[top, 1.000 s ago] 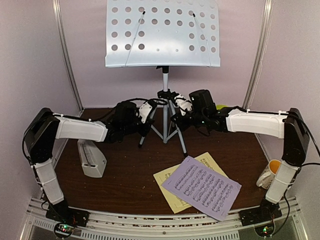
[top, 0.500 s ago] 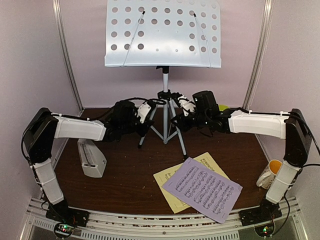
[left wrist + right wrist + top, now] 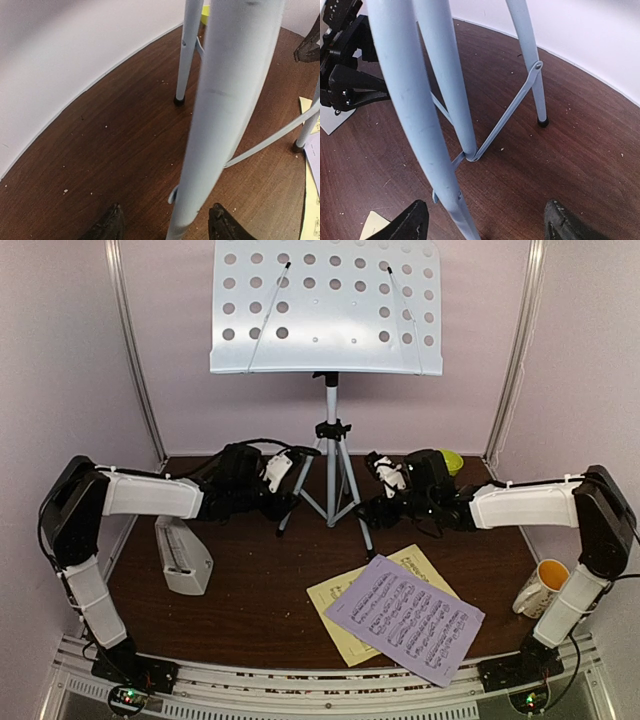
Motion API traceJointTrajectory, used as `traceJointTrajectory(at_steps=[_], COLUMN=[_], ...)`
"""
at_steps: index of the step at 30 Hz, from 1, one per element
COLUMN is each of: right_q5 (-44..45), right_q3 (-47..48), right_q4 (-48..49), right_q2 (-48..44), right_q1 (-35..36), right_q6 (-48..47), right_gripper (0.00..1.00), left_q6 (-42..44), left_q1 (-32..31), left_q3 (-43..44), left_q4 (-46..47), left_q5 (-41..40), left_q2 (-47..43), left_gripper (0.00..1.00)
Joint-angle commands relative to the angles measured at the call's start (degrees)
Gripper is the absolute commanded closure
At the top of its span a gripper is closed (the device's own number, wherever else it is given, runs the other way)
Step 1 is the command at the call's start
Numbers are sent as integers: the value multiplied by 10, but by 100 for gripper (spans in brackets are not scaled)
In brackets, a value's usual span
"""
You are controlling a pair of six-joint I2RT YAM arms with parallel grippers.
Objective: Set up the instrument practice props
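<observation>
The music stand stands upright at the back of the table, its grey perforated desk (image 3: 325,305) on top of the silver tripod (image 3: 331,475). My left gripper (image 3: 288,500) is open, and the tripod's left leg (image 3: 220,120) runs between its fingertips (image 3: 107,227) without touching them. My right gripper (image 3: 370,504) is open wider beside the right leg (image 3: 415,110), which passes close to its left finger (image 3: 412,222). The lilac page (image 3: 405,615) lies on the pale yellow page (image 3: 335,605) at the front. The grey metronome (image 3: 182,555) stands at the left.
A mug (image 3: 540,585) with an orange inside sits by the right arm's base. A small green bowl (image 3: 451,459) shows behind the right gripper. Pale walls close the table in at the back and both sides.
Both grippers have opened and let go of the tripod legs. Each has drawn back outward, the right one further and lower. The stand stays upright.
</observation>
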Motion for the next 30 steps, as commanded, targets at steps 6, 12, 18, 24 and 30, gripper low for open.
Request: traceJointTrajectory(at_steps=[6,12,18,24,30], right_q5=[-24,-11,21,20,20], right_q3=[11,7,6,4,-2], right_q4=[82,115,120,119,123], right_q2=[73,109,102,89,83], right_q1=[-2,-2,-2,-2,-3], right_q6=[-1,1,-8,-19,-27], right_gripper=[26,36,60,89,100], left_q6=[28,25,17,8,24], left_q1=[8,9,9,26,29], left_q3=[72,81,47,-17,0], left_q4=[-16,-12,12,76,85], left_q5=[70,70,75,94,89], left_q2=[55,73,61,38,54], left_gripper=[47,54,47,46,48])
